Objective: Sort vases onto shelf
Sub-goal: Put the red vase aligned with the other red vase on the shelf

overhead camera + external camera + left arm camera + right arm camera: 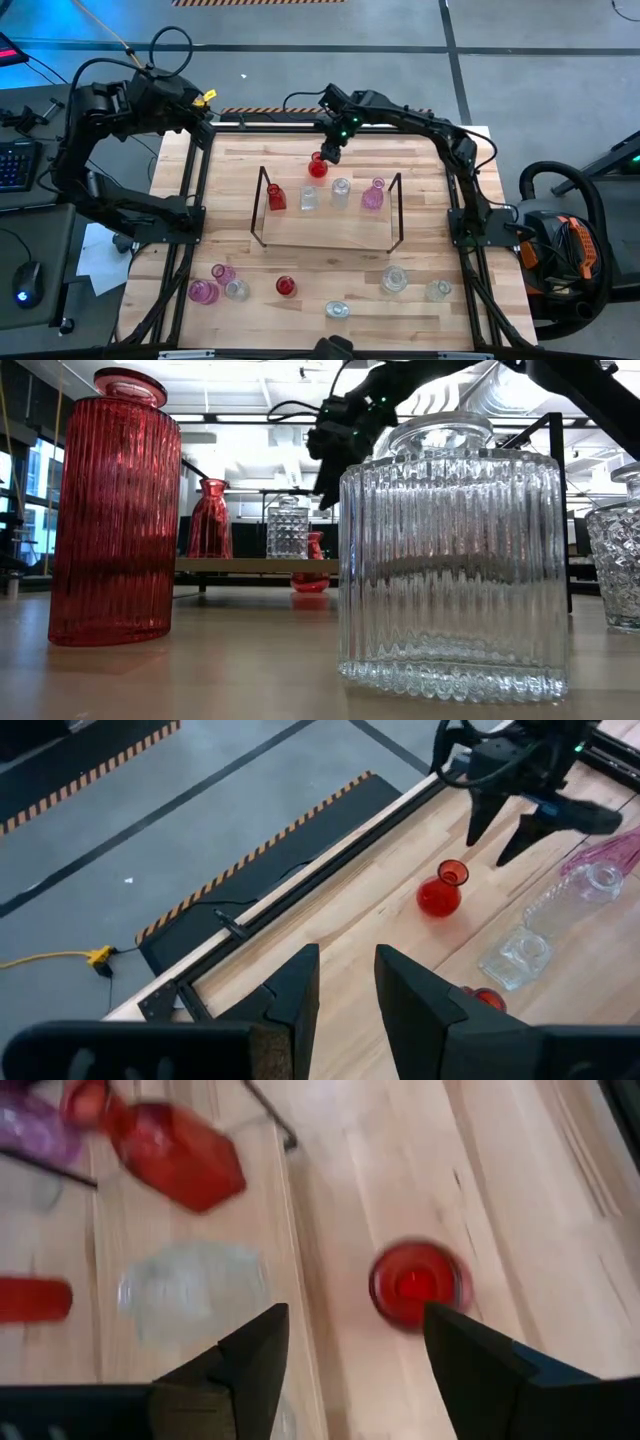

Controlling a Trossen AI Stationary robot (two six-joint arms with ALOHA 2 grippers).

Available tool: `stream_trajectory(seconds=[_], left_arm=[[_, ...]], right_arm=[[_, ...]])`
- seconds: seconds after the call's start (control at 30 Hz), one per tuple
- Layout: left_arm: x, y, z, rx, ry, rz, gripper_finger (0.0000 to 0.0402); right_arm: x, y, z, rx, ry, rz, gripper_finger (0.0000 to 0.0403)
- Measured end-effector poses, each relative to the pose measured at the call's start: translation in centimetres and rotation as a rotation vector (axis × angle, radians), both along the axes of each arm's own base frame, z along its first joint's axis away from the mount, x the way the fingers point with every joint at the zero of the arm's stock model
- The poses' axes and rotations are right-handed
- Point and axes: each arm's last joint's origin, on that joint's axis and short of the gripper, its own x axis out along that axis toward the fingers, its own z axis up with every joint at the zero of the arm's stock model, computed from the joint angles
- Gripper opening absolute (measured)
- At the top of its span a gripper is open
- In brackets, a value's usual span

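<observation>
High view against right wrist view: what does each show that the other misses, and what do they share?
Only the high view shows the whole shelf, the left claw waiting at the table's far-left corner, and the unsorted vases along the near edge, such as a pink vase.

Only the right wrist view looks straight down between the right claw's spread fingers.

Both show the round red vase on the table just behind the shelf, under the open right claw.
</observation>
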Motion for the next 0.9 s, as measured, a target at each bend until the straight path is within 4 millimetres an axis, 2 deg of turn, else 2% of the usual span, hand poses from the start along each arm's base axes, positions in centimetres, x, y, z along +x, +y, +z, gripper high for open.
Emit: stream_trajectory(seconds=[0.17, 0.37, 0.9], left_arm=[[0.4, 0.2, -0.1, -0.007, 0.007, 0.003, 0.009], [0.8, 0.4, -0.3, -0.021, 0.013, -0.004, 0.009], [1.2, 0.5, -0.4, -0.036, 0.015, -0.014, 0.009]], right_arm=[[1.1, -0.8, -2.5, 0.032, 0.034, -0.062, 0.0213], [1.5, -1.2, -5.2, 0.05, 0.128, -0.091, 0.0213], [1.7, -1.2, -5.4, 0.098, 0.11, -0.111, 0.0213]])
